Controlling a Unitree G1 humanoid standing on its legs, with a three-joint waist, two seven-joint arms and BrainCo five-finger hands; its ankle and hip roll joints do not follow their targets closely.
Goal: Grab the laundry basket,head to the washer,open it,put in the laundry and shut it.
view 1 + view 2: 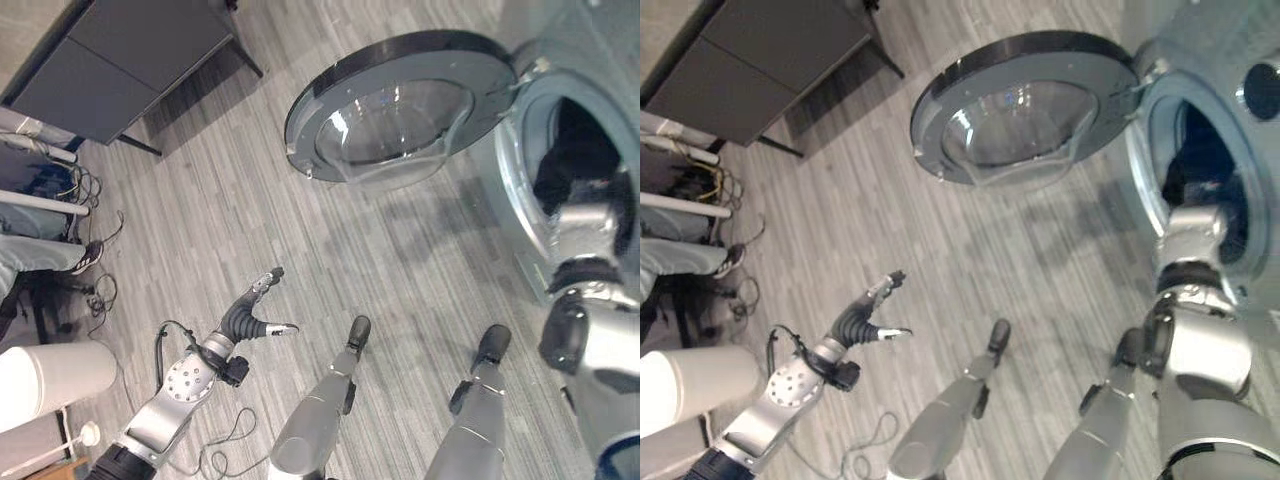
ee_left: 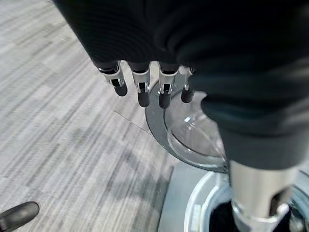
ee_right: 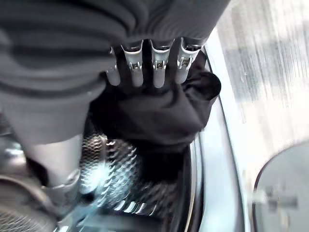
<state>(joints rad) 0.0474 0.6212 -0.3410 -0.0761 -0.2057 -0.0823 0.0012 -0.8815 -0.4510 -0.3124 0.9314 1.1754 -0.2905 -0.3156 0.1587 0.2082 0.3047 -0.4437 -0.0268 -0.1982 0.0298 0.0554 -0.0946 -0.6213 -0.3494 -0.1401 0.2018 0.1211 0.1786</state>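
The washer [image 1: 1200,60] stands at my right with its round door [image 1: 400,105] swung wide open, the clear bowl of the glass facing out over the grey plank floor [image 1: 300,260]. A dark cabinet [image 1: 120,60] stands well apart at the far left, near a white cylinder [image 1: 50,380]; between them a person's trouser leg and shoe [image 1: 88,257] reach in from the left edge.

My right arm reaches through the washer's opening. Inside, my right hand [image 3: 145,72] is open, its straight fingers resting on a bundle of black laundry [image 3: 159,116], which lies just over the ribbed steel drum [image 3: 120,169], inside the rim of the opening.

My left hand [image 1: 255,310] hangs out over the floor, well apart from the washer, holding nothing, with its fingers [image 2: 140,89] loosely spread and lightly bent and the thumb held out to the side.
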